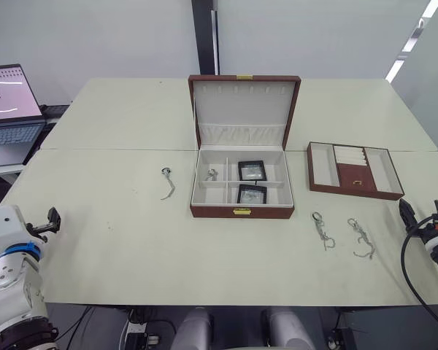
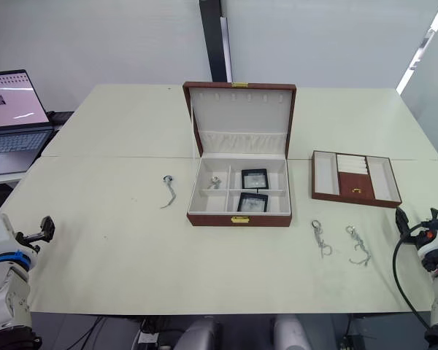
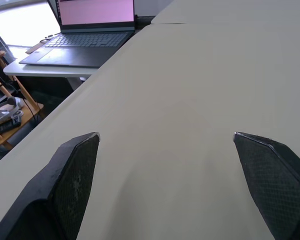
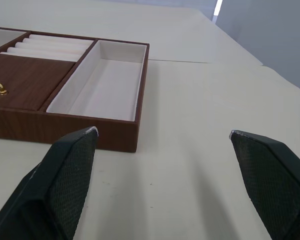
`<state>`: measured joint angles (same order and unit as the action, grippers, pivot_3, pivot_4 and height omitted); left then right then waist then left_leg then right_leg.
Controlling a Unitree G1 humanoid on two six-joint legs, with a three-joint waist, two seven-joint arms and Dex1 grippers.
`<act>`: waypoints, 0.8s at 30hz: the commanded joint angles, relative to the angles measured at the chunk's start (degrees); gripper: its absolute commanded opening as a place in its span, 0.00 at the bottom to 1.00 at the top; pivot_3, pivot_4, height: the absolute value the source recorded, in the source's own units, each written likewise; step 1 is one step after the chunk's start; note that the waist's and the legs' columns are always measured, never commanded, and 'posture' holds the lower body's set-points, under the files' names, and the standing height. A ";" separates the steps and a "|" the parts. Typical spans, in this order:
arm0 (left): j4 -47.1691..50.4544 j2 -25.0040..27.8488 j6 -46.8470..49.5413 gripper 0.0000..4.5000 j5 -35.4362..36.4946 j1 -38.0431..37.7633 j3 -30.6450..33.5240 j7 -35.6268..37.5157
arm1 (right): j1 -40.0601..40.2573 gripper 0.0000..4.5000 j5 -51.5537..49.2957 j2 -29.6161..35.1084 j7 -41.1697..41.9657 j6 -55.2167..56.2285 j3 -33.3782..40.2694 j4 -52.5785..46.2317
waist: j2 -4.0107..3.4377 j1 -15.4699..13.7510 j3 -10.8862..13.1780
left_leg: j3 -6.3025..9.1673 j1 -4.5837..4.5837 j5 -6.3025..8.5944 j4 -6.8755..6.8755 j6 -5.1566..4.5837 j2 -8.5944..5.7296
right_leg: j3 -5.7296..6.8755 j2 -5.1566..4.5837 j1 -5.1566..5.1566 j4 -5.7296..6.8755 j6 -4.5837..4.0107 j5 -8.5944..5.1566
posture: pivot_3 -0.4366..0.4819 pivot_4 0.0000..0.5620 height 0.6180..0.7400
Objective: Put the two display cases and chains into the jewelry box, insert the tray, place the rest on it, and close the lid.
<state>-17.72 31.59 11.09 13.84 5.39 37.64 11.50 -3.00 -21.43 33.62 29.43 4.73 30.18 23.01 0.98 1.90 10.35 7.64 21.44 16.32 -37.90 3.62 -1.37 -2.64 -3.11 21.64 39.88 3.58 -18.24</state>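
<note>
Brown-cased jewelry box [image 1: 241, 186] stands lid-up at mid-counter [image 1: 117, 240] with two display cases [image 1: 252, 170] and one chain [image 1: 212, 175] inside, its tray [image 1: 354, 170] just to its right, three chains [image 1: 322, 229] loose outside; left claw [image 3: 165, 175] and right claw [image 4: 162, 172] both spread, empty.

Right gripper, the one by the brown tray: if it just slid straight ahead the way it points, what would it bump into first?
Probably nothing: the right gripper, fingers open, points over bare table. The tray lies just beside its line and might be clipped; depth is hard to judge.
</note>
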 commanded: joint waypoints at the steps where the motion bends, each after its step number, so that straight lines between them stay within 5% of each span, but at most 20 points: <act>1: 1.78 1.35 -0.21 0.99 0.42 0.92 0.01 -0.91 | -0.43 1.00 -0.15 0.98 0.84 1.66 0.78 0.02 | 0.00 -0.01 0.00 | 0.00 0.00 0.00 0.00 0.00 0.00 | 0.00 0.00 0.00 0.00 0.00 0.00 | 0.48 0.27 1.00; 17: 14.47 -9.49 5.74 0.99 1.05 6.37 -10.11 -7.36 | 3.35 1.00 -14.29 7.71 25.67 -17.97 -12.15 -33.43 | 0.00 -0.15 -0.03 | 0.10 0.00 0.00 -0.01 0.00 0.04 | 0.07 -0.01 -0.10 -0.08 0.00 0.00 | 0.48 0.27 1.00; 24: 18.66 -16.39 6.60 0.99 -1.30 9.72 -17.75 -10.79 | 1.77 1.00 -15.56 7.44 25.44 -23.25 -19.12 -46.65 | 0.05 -0.32 -0.04 | 0.16 0.01 0.00 -0.06 0.01 -0.04 | 0.15 0.00 -0.21 -0.22 0.05 0.03 | 0.48 0.27 1.00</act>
<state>-1.95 15.14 18.42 13.73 14.28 20.95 1.68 -0.31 -35.91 40.60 55.03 -17.99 11.14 -20.25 1.03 1.58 10.31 7.80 21.46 16.32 -37.96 3.63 -1.43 -2.49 -3.11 21.44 39.65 3.64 -18.21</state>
